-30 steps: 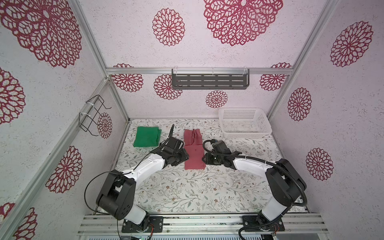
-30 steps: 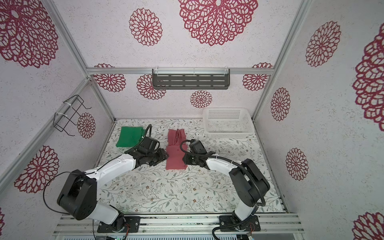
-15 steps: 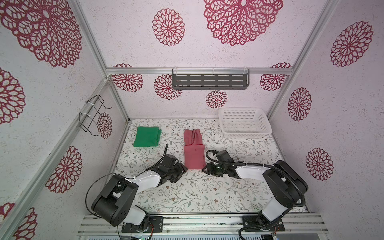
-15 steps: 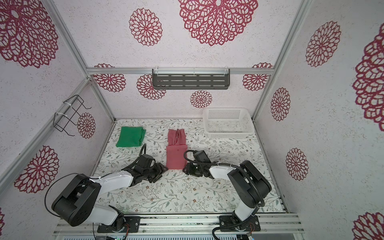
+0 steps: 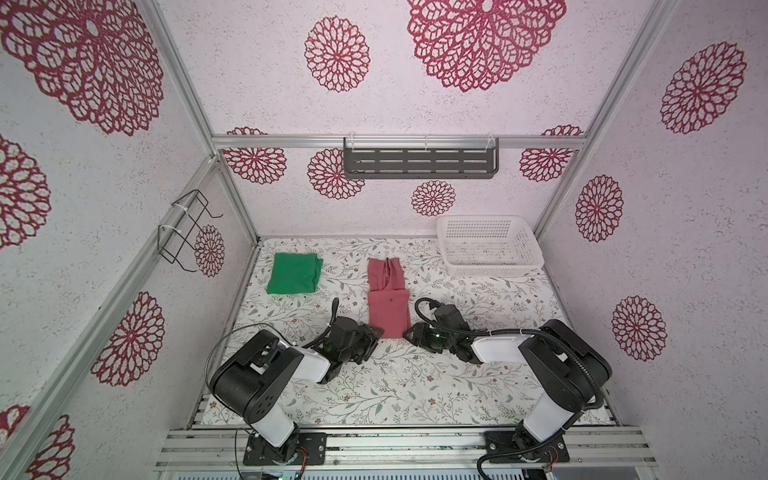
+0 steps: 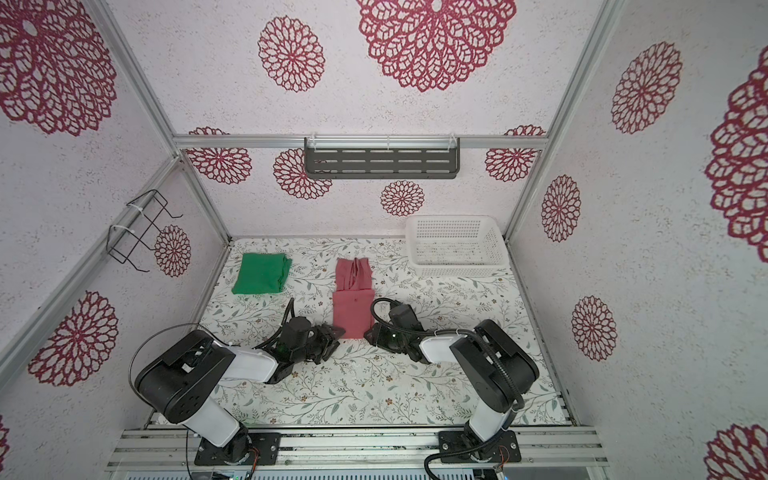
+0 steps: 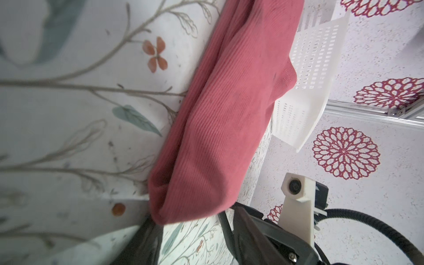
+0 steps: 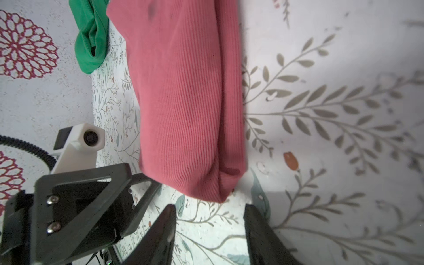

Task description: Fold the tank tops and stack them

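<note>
The pinkish red tank top lies in a long narrow fold mid-table, straps toward the back. The green tank top lies folded at the back left. My left gripper is low at the red top's near left corner, and my right gripper is at its near right corner. In the left wrist view the red cloth's corner overlaps one finger of the open left gripper. In the right wrist view the open right gripper stops just short of the red hem.
A white perforated basket stands at the back right. A dark slotted shelf hangs on the back wall and a wire rack on the left wall. Both arm bases sit at the front rail.
Both grippers have drawn back from beside the red top's middle to its near end, then closed in on its two near corners. The tank tops have not moved.
</note>
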